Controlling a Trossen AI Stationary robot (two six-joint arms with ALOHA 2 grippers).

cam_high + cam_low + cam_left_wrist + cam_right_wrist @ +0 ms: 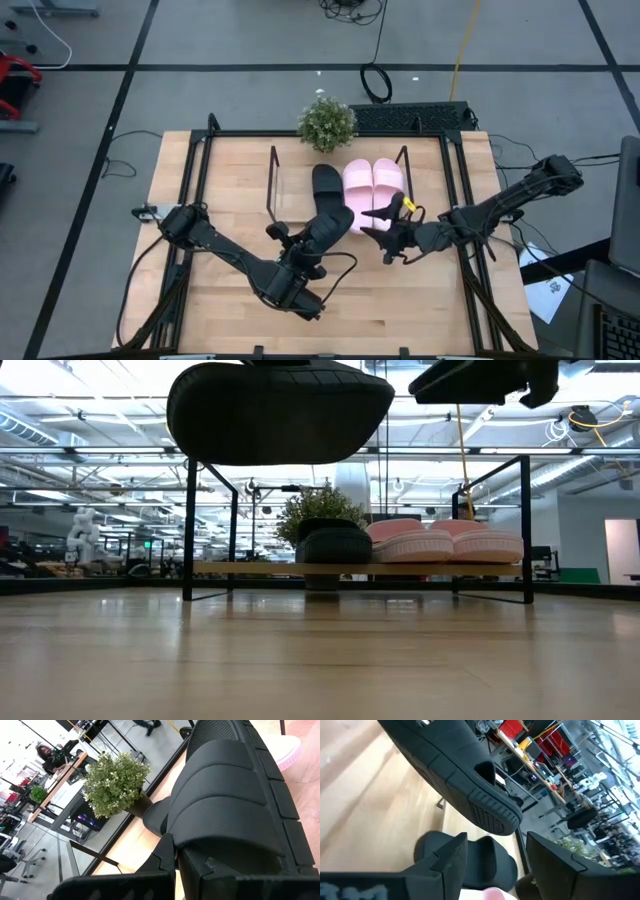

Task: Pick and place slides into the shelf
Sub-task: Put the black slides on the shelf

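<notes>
A black slide [331, 226] hangs in the air just in front of the shelf [272, 180], clenched in the left hand [303, 255]. The right hand [385, 225] moves beside it, fingers spread, over the pink slides [372, 185] on the shelf.

There are 4 slide sandals in all: 2 black slides, one lifted above the tabletop [200, 170] [328, 228] and one on the shelf [273, 185] [325, 182], and 2 pink slides side by side on the shelf [359, 183] [387, 177]. There is 1 shelf, 1 small potted plant [327, 123], and 2 robot arms, each with 1 end effector.
</notes>
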